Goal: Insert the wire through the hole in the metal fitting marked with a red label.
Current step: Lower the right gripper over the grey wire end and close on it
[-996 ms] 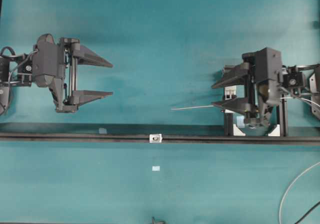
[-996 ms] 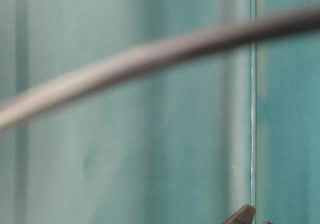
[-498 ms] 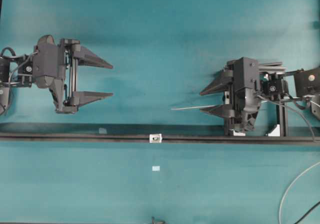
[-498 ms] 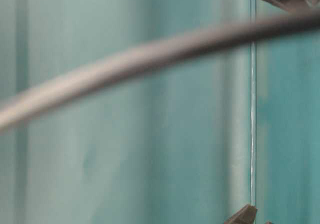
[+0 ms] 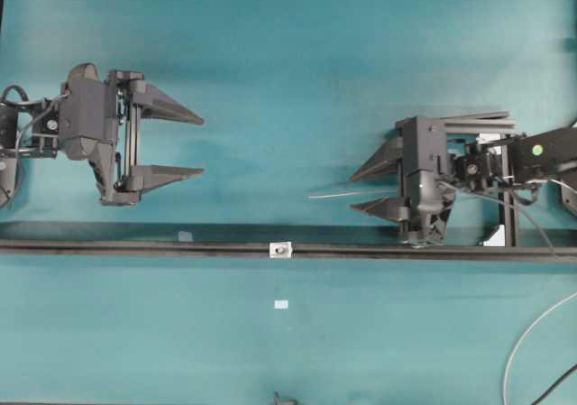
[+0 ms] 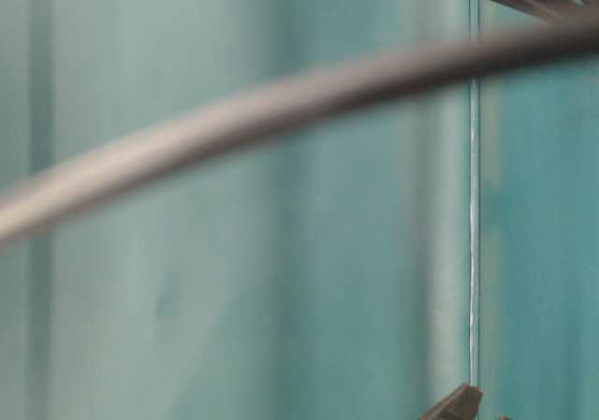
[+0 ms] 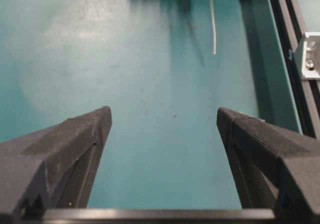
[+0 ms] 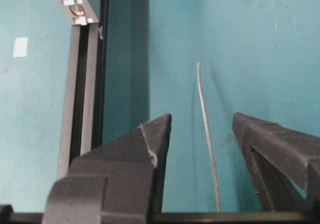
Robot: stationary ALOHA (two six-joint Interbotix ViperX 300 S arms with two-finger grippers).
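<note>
Two grippers stand open: the left gripper (image 5: 196, 140) far left, holding nothing, and the right gripper (image 5: 356, 191) with its jaws either side of the wire (image 5: 347, 193), not touching. The metal fitting (image 5: 282, 250) sits on the black rail (image 5: 135, 246) between them.

A robotics lab bench, by the look of it: a bare teal table (image 5: 288, 53) with two black robot arms facing each other across it. A black rail (image 5: 135, 247) runs along the surface carrying a small metal fitting (image 5: 281, 250), and loose cables (image 5: 532, 342) trail in at the corner.
</note>
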